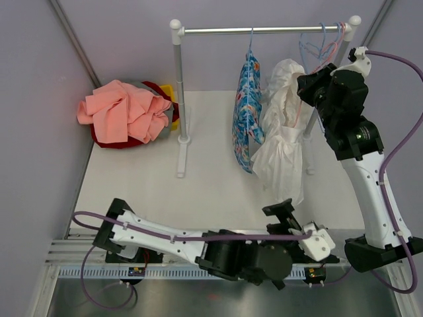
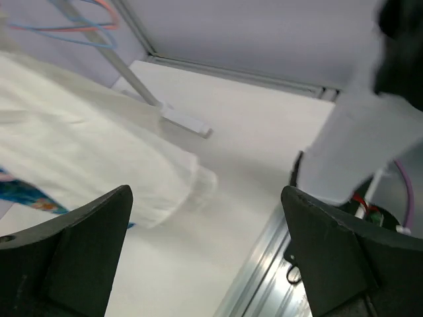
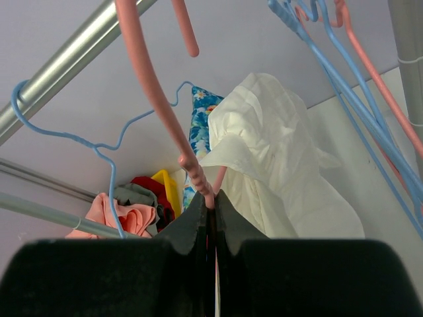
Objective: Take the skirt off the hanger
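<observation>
Skirt (image 1: 280, 142) white, draped on pink hanger (image 3: 151, 86), my R gripper (image 3: 213, 206) clamped on pink hanger, my L gripper (image 2: 205, 198) wide apart, holding nothing.

The left arm (image 1: 158, 235) is being stretched low along the near edge, from its base at the near left toward the right. Its wrist is being bent so that the left gripper (image 1: 284, 214) is being pointed toward the far side. The jaws are being held wide apart, with nothing between the fingers (image 2: 79, 257). The right arm (image 1: 370, 191) is being raised steeply from its base at the near right and leaned toward the far left. The right gripper (image 1: 308, 84) is being carried high, its jaws being pressed together on a thin pink hanger (image 3: 155, 92).
</observation>
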